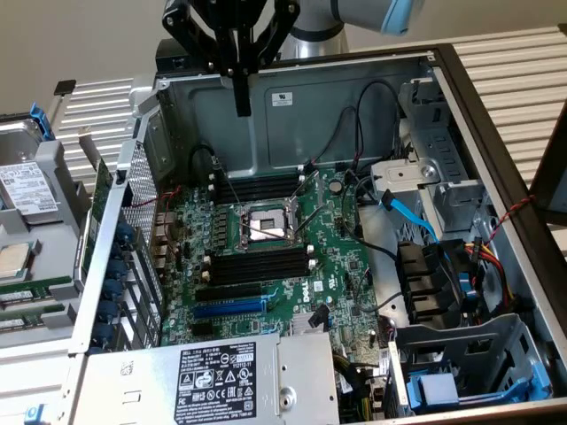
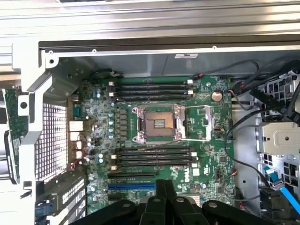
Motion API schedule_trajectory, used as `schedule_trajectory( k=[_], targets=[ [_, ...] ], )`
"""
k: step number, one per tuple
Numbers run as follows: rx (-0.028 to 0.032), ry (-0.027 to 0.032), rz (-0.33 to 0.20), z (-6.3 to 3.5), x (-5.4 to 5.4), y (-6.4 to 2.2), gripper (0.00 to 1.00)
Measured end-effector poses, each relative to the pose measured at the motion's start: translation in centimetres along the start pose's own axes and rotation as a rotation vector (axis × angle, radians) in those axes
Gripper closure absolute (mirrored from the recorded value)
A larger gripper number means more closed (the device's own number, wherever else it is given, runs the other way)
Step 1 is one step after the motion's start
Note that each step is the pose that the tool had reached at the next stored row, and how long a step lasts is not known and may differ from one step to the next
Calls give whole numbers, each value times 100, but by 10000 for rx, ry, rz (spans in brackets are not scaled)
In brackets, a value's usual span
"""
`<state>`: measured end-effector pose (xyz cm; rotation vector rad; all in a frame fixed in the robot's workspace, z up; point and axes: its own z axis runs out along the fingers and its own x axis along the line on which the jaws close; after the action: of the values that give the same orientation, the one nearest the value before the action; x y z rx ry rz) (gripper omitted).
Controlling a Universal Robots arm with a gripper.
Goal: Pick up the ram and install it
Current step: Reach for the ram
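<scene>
My gripper [image 1: 241, 104] hangs shut and empty above the back wall of the open computer case [image 1: 292, 115], over the green motherboard [image 1: 337, 266]. In the wrist view the shut fingertips [image 2: 164, 183] point at the board's near edge, close to the blue slot [image 2: 131, 186]. The ram [image 1: 99, 199] looks like thin green strips lying by the loose CPU at the exterior view's left edge, well apart from the gripper. Two banks of black memory slots [image 1: 261, 266] [image 2: 154, 157] flank the CPU socket [image 1: 264, 226].
A power supply [image 1: 221, 381] fills the near corner. Drive cages and cables [image 1: 443, 274] crowd the exterior view's right. Outside the case on the left lie a hard drive [image 1: 27, 190], a loose CPU [image 1: 11, 261] and thin green strips [image 1: 35, 290]. A perforated metal panel [image 2: 51, 140] borders the board.
</scene>
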<state>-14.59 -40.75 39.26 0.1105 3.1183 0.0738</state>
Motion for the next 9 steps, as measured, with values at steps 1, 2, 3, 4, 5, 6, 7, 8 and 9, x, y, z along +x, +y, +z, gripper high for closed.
schedule_trajectory(
  k=[1,2,3,4,5,6,7,8,9],
  targets=[
    [0,0,-1,-1,30,-13,89],
    [0,0,0,-2,61,-28,89],
    [0,0,0,-4,94,-43,89],
    [-1,-1,0,-5,128,-59,89],
    [0,0,0,-7,161,-76,89],
    [-1,-1,0,-8,193,-93,89],
    [0,0,0,-9,224,-111,89],
    [-1,-1,0,-11,255,-129,89],
    [0,0,-1,-12,287,-147,89]
  ],
)
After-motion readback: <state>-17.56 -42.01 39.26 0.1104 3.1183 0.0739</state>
